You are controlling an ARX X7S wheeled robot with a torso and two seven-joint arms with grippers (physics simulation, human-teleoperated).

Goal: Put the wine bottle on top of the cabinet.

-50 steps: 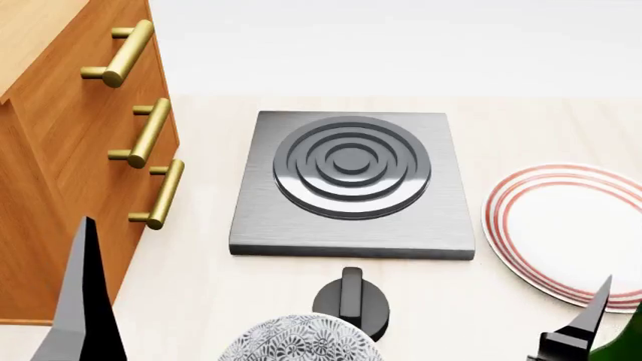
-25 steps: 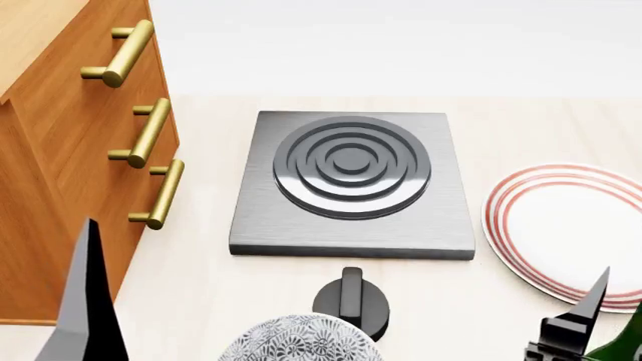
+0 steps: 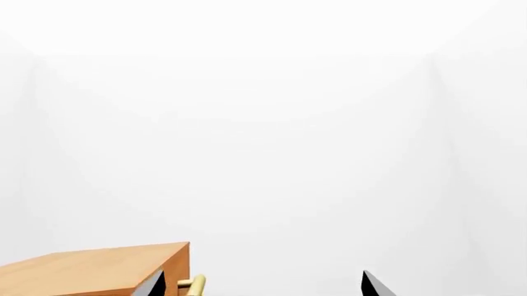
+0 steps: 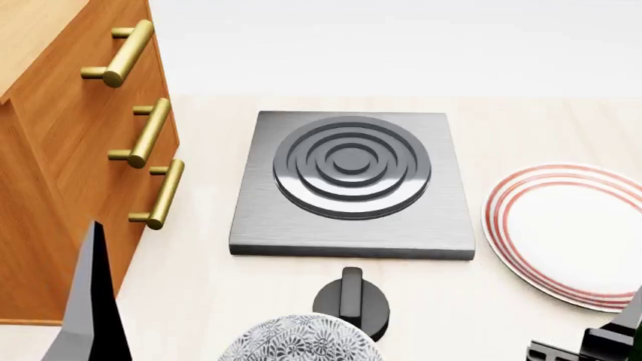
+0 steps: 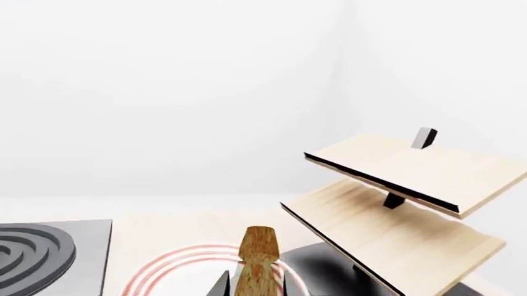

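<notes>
Right hand (image 5: 251, 283) straddles wine bottle (image 5: 258, 256) neck at cork, grip contact unclear. Bottle stands near striped plate (image 4: 567, 233). Left hand (image 3: 263, 287) spread, holding nothing, beside cabinet (image 4: 71, 150).

I am looking down on a pale wood bench (image 4: 522, 120) filling most of the head view, with a plain white wall (image 4: 401, 45) running across the upper part of the frame. Light is falling evenly, throwing only soft shadows. In the right wrist view, white walls are meeting at a corner in the upper right, and a pale slanted wooden rack (image 5: 395, 197) is standing at the lower right.
</notes>
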